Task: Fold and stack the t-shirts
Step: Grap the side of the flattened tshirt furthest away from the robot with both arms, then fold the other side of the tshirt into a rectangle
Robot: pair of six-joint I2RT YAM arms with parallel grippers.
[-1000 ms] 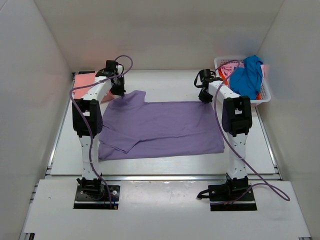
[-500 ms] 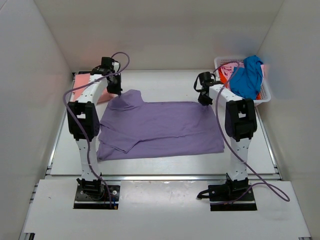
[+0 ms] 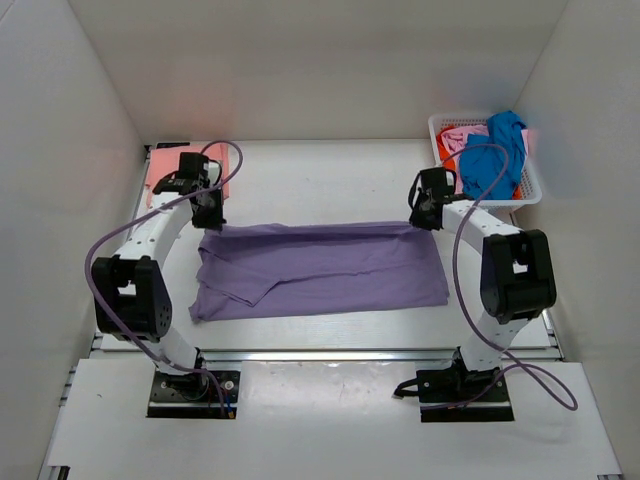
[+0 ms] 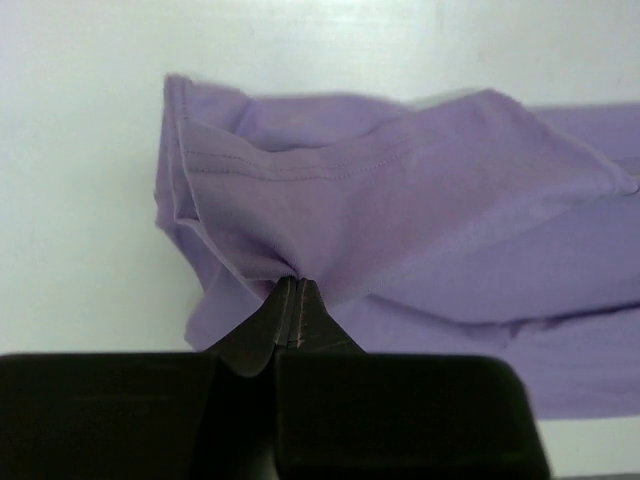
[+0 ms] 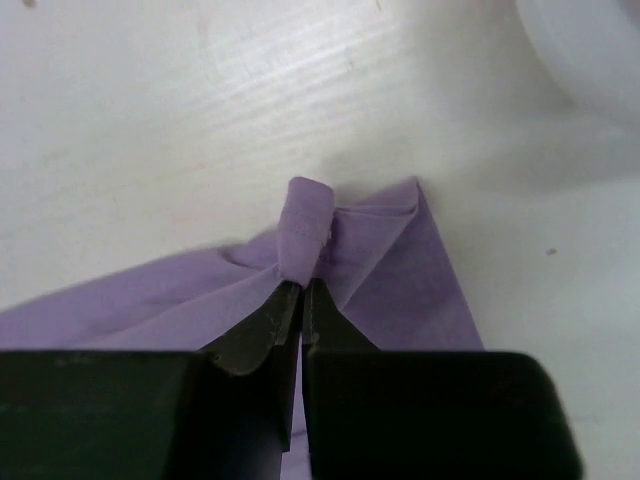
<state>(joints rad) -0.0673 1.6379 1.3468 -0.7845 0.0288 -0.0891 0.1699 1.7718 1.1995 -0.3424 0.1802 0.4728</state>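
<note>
Lavender t-shirt (image 3: 320, 272) lies across the middle of the table (image 3: 320, 180), and I have its far edge at both ends. My left gripper (image 4: 290, 284) is clenched on a pinch of the hemmed corner, with several layers gathered into the tips. My right gripper (image 5: 302, 284) is clamped not quite as far shut on the opposite far corner, a small roll of cloth poking out beyond the jaws.

The fabric looks thin, light and limp. It wrinkles at each pinch, and I expect it to sag between my two holds and to carry no crease by itself. I judge the corners the best place to hold, close to the stitched hems, where the cloth is thicker and less likely to slide out. Both ends should travel evenly, or the span will skew.

A salmon-pink shirt (image 3: 158, 170) lies flat at the far left. A blue shirt (image 3: 492, 155) is heaped with others in the white basket (image 3: 532, 192) at the far right.
</note>
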